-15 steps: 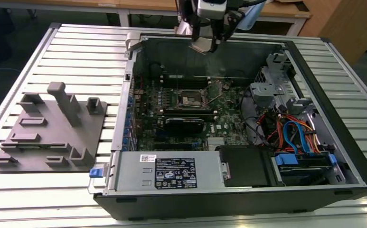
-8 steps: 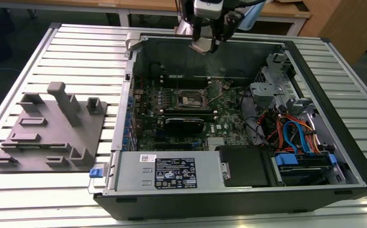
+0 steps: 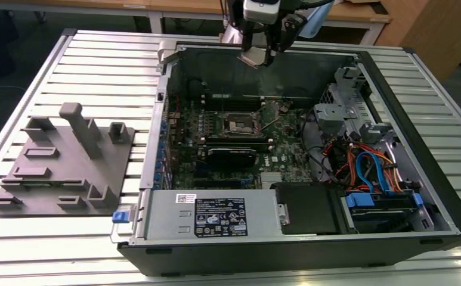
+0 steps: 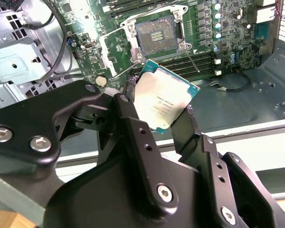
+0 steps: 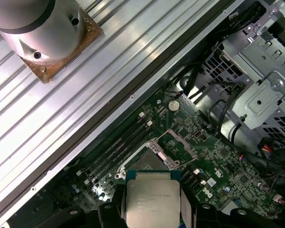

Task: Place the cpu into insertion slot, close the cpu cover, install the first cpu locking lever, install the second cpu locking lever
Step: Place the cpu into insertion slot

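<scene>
My gripper [image 3: 258, 55] hangs above the far wall of the open computer case, shut on the cpu [image 3: 256, 58]. In both wrist views the cpu [image 4: 164, 97] [image 5: 152, 199] is a silver-topped square chip clamped by its edges between the two black fingers [image 4: 128, 114]. The gripper [image 4: 159, 111] [image 5: 152, 205] holds it well above the green board. The insertion slot [image 3: 237, 124] [image 4: 156, 34] [image 5: 143, 164] lies bare, its dark centre showing. The cpu cover [image 4: 106, 50] [image 5: 179, 142] stands swung open beside the socket. A thin lever rod [image 4: 194, 57] lies unlatched next to it.
The case walls [image 3: 166, 77] rise around the board. A silver and black power-supply box [image 3: 206, 217] fills the near side, with drive cages and coloured cables [image 3: 370, 167] on the exterior view's right. A grey fixture block [image 3: 63, 161] sits on the slatted table at the left.
</scene>
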Controlling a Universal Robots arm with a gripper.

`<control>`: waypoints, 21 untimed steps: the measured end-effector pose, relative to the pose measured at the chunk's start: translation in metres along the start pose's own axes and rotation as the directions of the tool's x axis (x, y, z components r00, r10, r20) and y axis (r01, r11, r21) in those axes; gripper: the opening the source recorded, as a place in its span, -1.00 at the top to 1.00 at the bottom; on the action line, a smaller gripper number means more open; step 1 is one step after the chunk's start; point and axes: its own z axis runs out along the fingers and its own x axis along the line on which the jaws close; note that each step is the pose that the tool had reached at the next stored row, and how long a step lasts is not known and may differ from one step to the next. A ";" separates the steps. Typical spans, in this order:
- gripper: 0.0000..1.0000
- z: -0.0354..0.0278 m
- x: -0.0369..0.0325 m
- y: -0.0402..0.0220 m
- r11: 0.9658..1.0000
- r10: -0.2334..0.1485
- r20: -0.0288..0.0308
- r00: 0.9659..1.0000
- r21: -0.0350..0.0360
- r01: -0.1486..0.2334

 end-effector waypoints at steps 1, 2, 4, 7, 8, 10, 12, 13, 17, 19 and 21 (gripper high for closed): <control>-0.08 0.0000 0.0000 0.0000 1.000 0.000 0.000 1.000 0.000 0.000; -0.08 0.0000 0.0000 0.0000 1.000 0.001 0.000 1.000 0.000 -0.001; -0.08 0.0000 0.0000 0.0000 1.000 0.012 0.001 1.000 0.000 -0.012; -0.08 0.0001 0.0000 0.0000 0.998 0.055 0.005 0.998 -0.001 -0.055; -0.08 0.0002 0.0000 0.0000 0.997 0.072 0.006 0.997 -0.002 -0.072; -0.08 0.0002 0.0000 0.0000 0.994 0.107 0.009 0.994 -0.002 -0.107; -0.08 0.0003 0.0000 0.0000 0.990 0.140 0.012 0.990 -0.003 -0.140; -0.08 0.0004 0.0000 0.0000 0.988 0.156 0.014 0.988 -0.004 -0.156; -0.08 0.0005 0.0000 0.0000 0.977 0.212 0.018 0.977 -0.005 -0.212; -0.08 0.0005 0.0000 0.0000 0.974 0.229 0.020 0.973 -0.006 -0.228; -0.08 0.0006 0.0000 0.0000 0.972 0.234 0.020 0.972 -0.006 -0.234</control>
